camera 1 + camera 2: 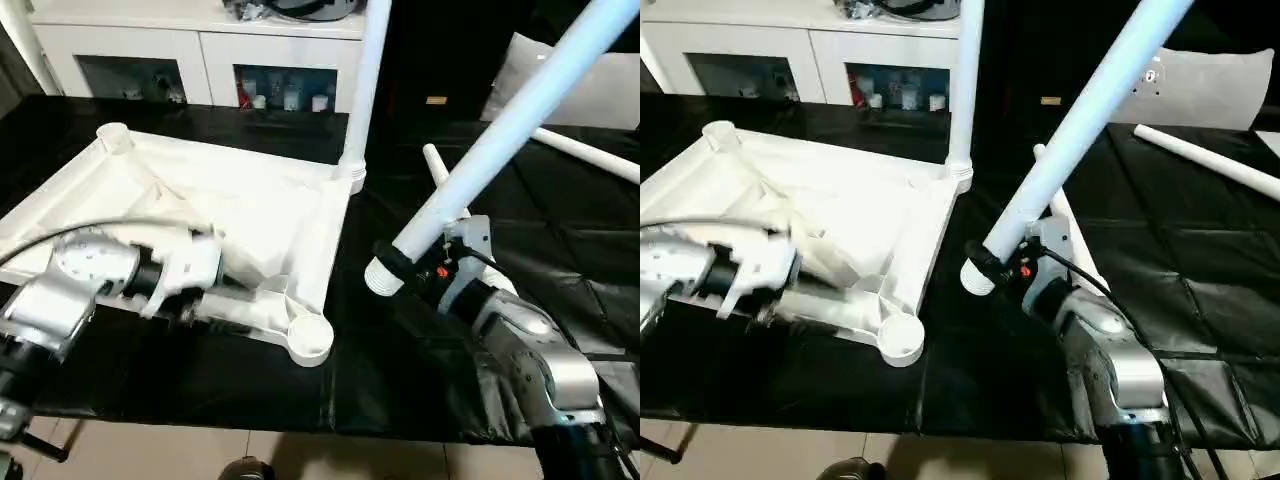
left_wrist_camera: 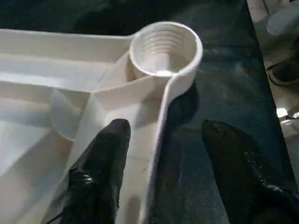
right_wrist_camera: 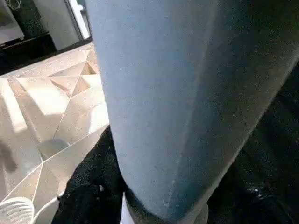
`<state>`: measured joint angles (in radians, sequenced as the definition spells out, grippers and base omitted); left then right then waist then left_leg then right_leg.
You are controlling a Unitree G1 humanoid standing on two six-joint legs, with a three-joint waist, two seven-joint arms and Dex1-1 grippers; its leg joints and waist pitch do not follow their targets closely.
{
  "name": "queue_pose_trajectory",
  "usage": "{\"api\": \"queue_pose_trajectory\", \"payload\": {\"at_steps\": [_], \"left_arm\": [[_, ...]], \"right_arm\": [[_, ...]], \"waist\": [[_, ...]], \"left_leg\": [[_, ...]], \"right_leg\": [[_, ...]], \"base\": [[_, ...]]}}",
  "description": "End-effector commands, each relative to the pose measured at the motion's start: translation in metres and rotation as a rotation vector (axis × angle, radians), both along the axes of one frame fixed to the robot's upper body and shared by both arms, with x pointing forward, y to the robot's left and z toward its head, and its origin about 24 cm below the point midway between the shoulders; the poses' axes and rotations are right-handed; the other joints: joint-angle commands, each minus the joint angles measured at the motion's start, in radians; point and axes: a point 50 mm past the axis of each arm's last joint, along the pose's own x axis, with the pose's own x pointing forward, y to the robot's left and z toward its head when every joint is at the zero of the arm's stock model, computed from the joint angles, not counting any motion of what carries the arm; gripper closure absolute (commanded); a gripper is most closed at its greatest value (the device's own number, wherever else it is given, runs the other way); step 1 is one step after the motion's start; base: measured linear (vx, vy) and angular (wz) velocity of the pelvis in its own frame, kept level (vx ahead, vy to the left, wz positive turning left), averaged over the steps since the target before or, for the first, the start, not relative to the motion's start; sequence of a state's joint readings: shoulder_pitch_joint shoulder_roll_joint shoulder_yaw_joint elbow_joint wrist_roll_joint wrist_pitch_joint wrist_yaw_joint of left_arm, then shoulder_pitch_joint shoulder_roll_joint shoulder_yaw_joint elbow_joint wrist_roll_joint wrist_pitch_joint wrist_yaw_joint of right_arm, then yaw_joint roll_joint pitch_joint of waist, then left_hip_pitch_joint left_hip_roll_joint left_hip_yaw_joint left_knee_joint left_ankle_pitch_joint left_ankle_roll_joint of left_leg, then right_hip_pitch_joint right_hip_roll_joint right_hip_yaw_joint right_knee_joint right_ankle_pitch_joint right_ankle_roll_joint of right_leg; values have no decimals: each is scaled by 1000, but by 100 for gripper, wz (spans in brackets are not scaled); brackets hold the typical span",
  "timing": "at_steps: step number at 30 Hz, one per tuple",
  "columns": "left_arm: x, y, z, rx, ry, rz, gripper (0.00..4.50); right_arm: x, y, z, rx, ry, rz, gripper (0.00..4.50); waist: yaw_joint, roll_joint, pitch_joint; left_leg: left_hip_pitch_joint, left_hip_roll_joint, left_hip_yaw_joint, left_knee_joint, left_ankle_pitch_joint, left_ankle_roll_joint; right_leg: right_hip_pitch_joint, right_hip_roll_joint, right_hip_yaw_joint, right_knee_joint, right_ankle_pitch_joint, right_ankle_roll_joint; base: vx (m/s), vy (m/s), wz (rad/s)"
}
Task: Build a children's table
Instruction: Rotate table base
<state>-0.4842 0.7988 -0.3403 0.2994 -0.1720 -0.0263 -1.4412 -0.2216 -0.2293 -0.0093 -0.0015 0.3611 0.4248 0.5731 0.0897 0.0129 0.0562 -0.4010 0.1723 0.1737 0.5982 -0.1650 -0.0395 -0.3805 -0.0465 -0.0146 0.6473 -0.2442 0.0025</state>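
Upturned tabletop [image 1: 250, 215] left, one leg [image 1: 362, 90] upright in its far corner socket, loose leg [image 1: 1205, 155] far right.

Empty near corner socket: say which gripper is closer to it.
Left. The left gripper straddles the tabletop rim beside the socket; the right gripper holds a leg off to its side.

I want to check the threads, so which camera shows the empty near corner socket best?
The left wrist view: the socket is seen close, from above, its inner ridges visible. Both eye views show it small, at the tabletop's near corner; the right wrist view catches just its edge.

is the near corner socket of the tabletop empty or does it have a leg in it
Empty. The near corner socket is an open ring with bare threads inside; the leg sits tilted in the right gripper, off the tabletop.
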Motion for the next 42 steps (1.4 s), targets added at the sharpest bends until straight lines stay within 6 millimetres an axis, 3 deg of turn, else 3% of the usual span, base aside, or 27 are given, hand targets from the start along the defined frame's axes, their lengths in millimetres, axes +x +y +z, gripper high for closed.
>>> {"api": "queue_pose_trajectory", "payload": {"at_steps": [1,2,3,5,6,8,9,11,14,16,21,25,32,33,35,37,38,39,42], "left_arm": [[0,1,-2,32,-1,-16,213],[3,0,-8,55,-18,-20,227],[5,-1,-13,70,-32,-20,238],[8,-3,-17,77,-43,-18,244],[10,-4,-20,74,-47,-14,259],[11,-4,-20,72,-48,-13,272],[13,-5,-21,66,-43,-13,286],[13,-4,-21,64,-42,-14,288],[14,-4,-22,67,-43,-17,326],[17,-3,-26,77,-45,-9,329],[24,-2,-33,125,-52,73,376],[23,-5,-36,132,5,97,402],[29,-28,-53,131,53,237,434],[32,-43,-55,84,54,302,447],[32,-47,-55,70,59,314,449],[31,-59,-55,38,71,326,450],[31,-60,-55,35,72,327,450],[29,-72,-56,11,88,335,450],[26,-82,-58,-6,85,332,450]], "right_arm": [[-2,1,5,1,-22,4,261],[-2,2,5,0,-22,5,261],[-2,3,5,0,-23,6,261],[-2,4,6,1,-20,6,261],[-2,4,5,2,-17,6,261],[-2,4,5,3,-17,6,261],[-3,3,5,-2,-16,5,261],[-4,2,4,-8,-16,2,261],[-5,1,4,-10,-16,0,261],[-5,2,3,-14,-13,1,261],[-7,8,-1,-17,20,24,261],[-5,10,0,-16,17,23,261],[-1,11,2,-67,17,19,261],[1,10,5,-56,45,5,261],[2,10,6,-48,44,5,261],[4,9,7,-56,50,-5,261],[4,9,8,-57,51,-5,261],[6,9,9,-64,64,0,261],[8,11,12,-67,60,14,261]], "waist": [[0,24,-66],[0,24,-67],[-1,33,-65],[2,29,-69],[3,34,-70],[3,34,-72],[5,45,-73],[3,37,-72],[3,38,-70],[5,33,-71],[6,36,-70],[7,36,-71],[3,36,-71],[5,28,-70],[7,31,-70],[5,22,-70],[6,25,-70],[4,15,-69],[5,18,-70]], "left_leg": [[43,53,-20,-79,-262,-77],[44,53,-20,-79,-260,-77],[44,52,-20,-78,-273,-80],[43,53,-21,-76,-263,-80],[43,53,-21,-76,-251,-79],[41,53,-23,-75,-240,-78],[41,54,-24,-74,-235,-78],[40,53,-22,-74,-236,-72],[38,51,-21,-72,-230,-57],[38,53,-20,-71,-228,-52],[39,56,-22,-73,-234,-48],[39,56,-21,-73,-225,-50],[36,53,-20,-69,-193,-32],[36,53,-19,-67,-190,-22],[35,52,-19,-66,-186,-14],[32,53,-19,-67,-188,-9],[33,53,-20,-67,-186,-9],[31,51,-18,-67,-178,-1],[31,51,-19,-64,-163,9]], "right_leg": [[23,-85,36,-70,-21,-223],[24,-85,35,-69,-18,-223],[23,-84,36,-76,-18,-218],[28,-89,37,-71,-5,-219],[28,-89,36,-70,10,-221],[29,-89,35,-67,31,-225],[29,-90,34,-64,51,-228],[32,-88,34,-66,60,-229],[31,-88,34,-68,41,-236],[33,-92,36,-71,14,-234],[27,-94,36,-73,-31,-229],[26,-93,36,-70,-13,-233],[32,-92,35,-72,33,-241],[34,-94,36,-73,18,-245],[33,-97,36,-78,-18,-242],[34,-97,37,-83,-76,-223],[34,-96,36,-81,-81,-222],[35,-95,36,-84,-91,-215],[32,-95,36,-86,-100,-210]], "base": [[0,0,0],[0,0,0],[0,0,0],[0,0,0],[0,0,0],[0,0,0],[0,0,0],[0,0,0],[0,0,0],[0,0,0],[0,0,0],[0,0,0],[0,0,0],[0,0,0],[0,0,0],[0,0,0],[0,0,0],[0,0,0],[0,0,0]]}}
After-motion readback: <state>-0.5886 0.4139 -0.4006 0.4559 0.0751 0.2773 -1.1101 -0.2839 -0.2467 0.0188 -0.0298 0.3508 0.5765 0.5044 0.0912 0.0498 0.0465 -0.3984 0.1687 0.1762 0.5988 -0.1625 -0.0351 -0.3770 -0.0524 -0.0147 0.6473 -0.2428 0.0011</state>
